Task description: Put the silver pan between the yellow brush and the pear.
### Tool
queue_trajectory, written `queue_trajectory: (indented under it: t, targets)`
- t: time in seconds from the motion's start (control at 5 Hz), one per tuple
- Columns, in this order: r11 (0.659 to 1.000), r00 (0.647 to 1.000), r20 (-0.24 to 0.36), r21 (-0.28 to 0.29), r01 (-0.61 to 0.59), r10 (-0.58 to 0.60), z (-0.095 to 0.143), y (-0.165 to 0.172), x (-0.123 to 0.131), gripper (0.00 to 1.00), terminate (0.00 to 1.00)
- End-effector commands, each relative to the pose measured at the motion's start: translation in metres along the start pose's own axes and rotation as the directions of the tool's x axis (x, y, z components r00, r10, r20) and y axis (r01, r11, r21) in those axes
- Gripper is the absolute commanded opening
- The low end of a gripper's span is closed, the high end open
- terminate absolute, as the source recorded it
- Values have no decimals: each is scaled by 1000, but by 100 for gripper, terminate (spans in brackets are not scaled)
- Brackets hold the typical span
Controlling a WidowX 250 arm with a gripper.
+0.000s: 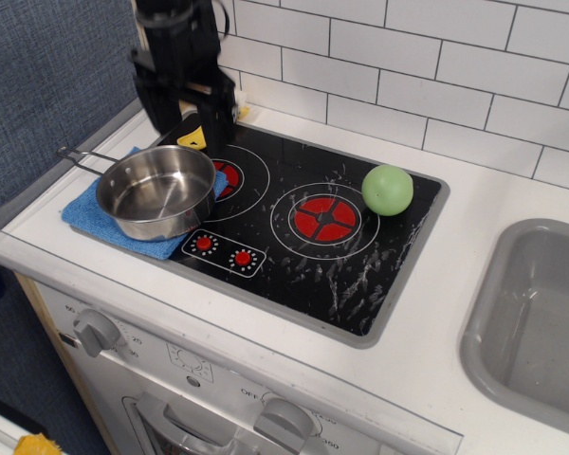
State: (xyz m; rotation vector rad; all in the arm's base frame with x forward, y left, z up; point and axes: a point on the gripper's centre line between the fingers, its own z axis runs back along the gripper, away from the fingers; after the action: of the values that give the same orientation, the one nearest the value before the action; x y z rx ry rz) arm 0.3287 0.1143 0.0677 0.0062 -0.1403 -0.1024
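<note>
The white counter carried a black stovetop set into it and a grey sink at its right end. A blue cloth lay at the left, partly on the counter and partly over the stovetop's left edge
</note>
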Motion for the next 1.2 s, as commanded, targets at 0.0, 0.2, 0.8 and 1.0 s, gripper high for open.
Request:
queue_trajectory:
  t: [0.0, 0.2, 0.8, 1.0]
  targets:
    - [993, 991, -64, -15, 114, -114, -15, -31, -13, 100, 0]
    - [989, 986, -79, -22, 146, -147, -20, -41, -16, 100, 0]
    - [995, 986, -130, 6, 103, -101, -30, -39, -29, 0, 0]
    - [995, 986, -144, 43, 87, -80, -33, -38, -30, 0, 0]
